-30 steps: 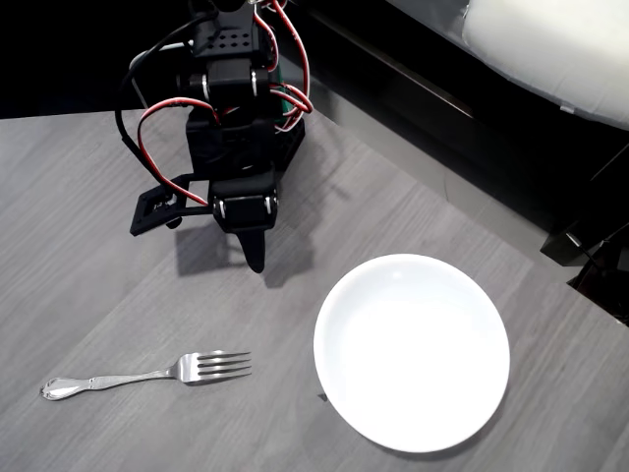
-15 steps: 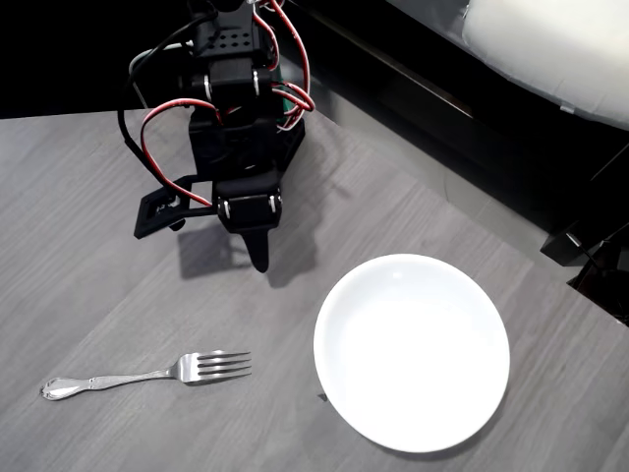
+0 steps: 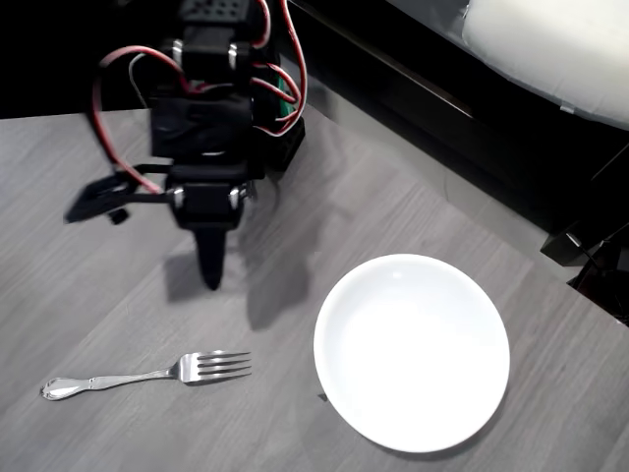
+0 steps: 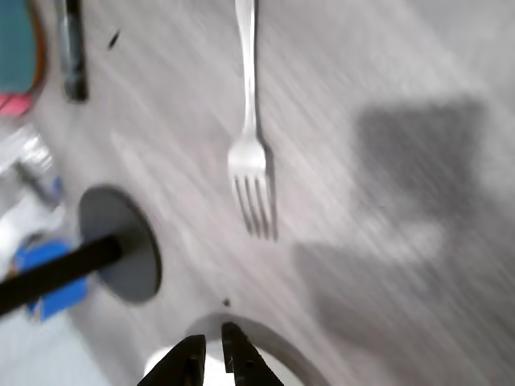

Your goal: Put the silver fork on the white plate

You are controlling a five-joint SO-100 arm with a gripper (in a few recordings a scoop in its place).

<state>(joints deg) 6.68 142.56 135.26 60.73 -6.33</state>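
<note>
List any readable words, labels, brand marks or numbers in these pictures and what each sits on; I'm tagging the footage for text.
None can be read.
Silver fork: no stamp legible in the overhead view; blurred in the wrist view.
White plate: plain, no mark.
Hand and the black arm above it: no label legible.
Teal and blue things at the wrist view's left edge: too blurred to read.
</note>
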